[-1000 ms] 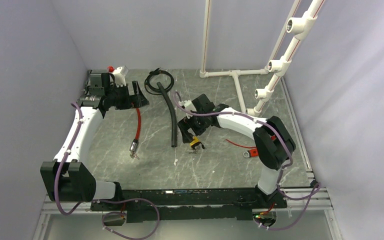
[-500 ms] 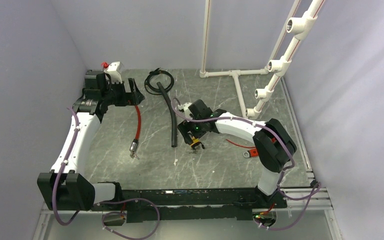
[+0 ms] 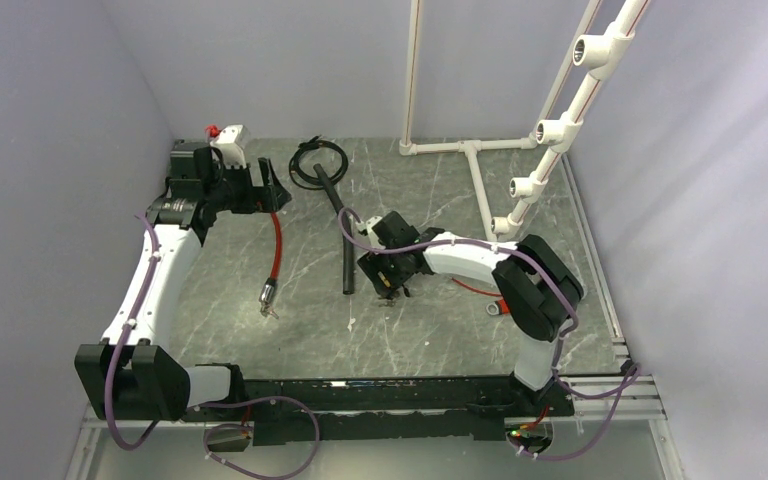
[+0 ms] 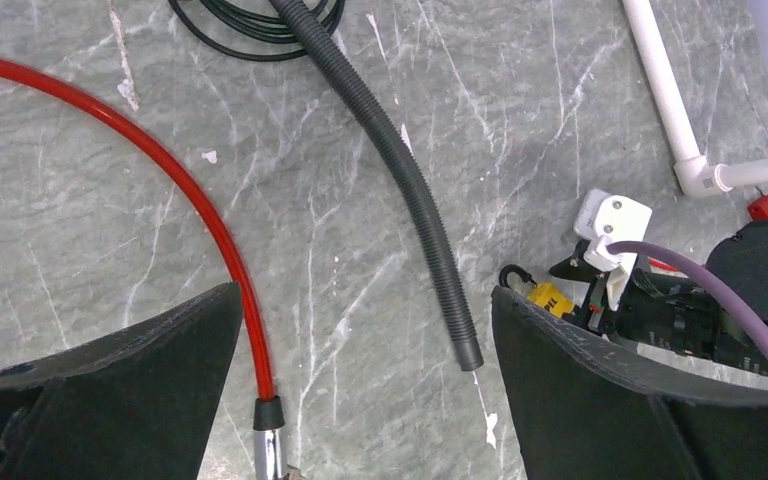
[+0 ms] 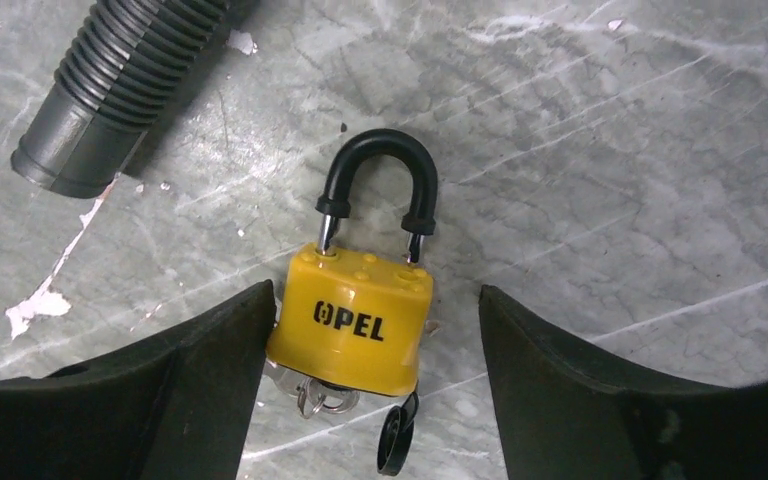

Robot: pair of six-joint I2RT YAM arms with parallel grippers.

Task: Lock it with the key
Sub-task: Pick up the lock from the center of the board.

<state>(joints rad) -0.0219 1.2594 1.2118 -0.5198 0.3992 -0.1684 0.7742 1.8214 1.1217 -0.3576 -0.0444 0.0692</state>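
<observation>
Yellow padlock (image 5: 352,335) lying flat on the bench (image 5: 610,150) between the spread, not yet gripping fingers of the right tool (image 5: 370,300), its long axis running from shackle (image 5: 377,150) at 12 o'clock to key (image 5: 325,398) at 6 o'clock, while the open left tool (image 4: 365,295) hangs well apart toward 10 o'clock.

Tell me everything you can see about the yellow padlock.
The padlock lies flat on the grey marbled table. Its body looks like glossy yellow plastic with black OPEL lettering. The shackle has a black sleeve over bare metal legs. A metal ring and a black tab show at its bottom end. It sits between the open fingers of the right gripper, one finger close against its side.
</observation>
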